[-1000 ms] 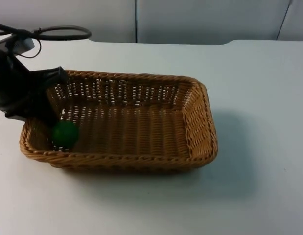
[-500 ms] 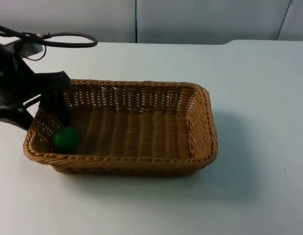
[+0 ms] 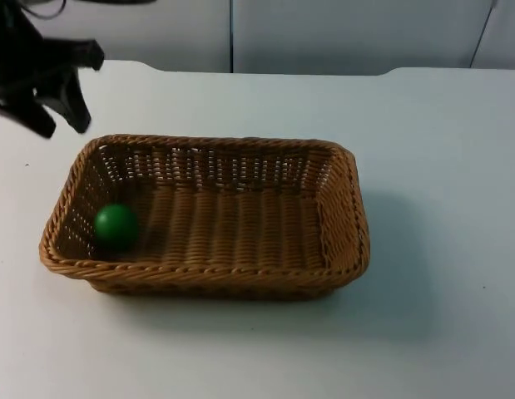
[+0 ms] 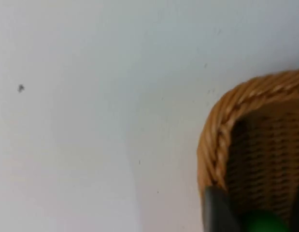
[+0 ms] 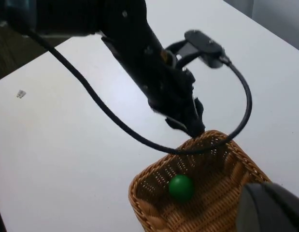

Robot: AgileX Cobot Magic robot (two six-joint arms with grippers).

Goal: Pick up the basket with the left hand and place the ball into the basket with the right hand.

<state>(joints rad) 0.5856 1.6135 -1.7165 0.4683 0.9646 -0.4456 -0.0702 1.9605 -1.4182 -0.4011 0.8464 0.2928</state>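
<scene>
Basically done, by the look of it. Green ball (image 3: 116, 224) sits inside the wicker basket (image 3: 340, 208), down at the left end of its floor, close to the short wall on that side. Basket rests flat on the white desk (image 3: 440, 150), not held by anything.

Left claw (image 3: 59, 116) hangs above the desk just past the basket's far-left corner, clear of the rim, no contact. Its two fingers are spread apart with nothing between them. From the left wrist view, that corner of the basket (image 4: 221, 140) is right below the fingertips, with a bit of the green ball (image 4: 265, 224) visible past it. From the right wrist view, the left claw (image 5: 188, 123) sits just beyond the far rim of the basket (image 5: 149, 198), with the ball (image 5: 180, 187) on the weave below.

Right claw: one dark fingertip (image 5: 270, 208) is all I can make out, so I can't tell whether it's spread or pressed together. Judging from its camera angle, it's high and well off from the basket, looks parked.

Status call: ball-in-basket is satisfied. Basket is on the desk rather than lifted. Nothing obvious left except clearing both arms, if that.
</scene>
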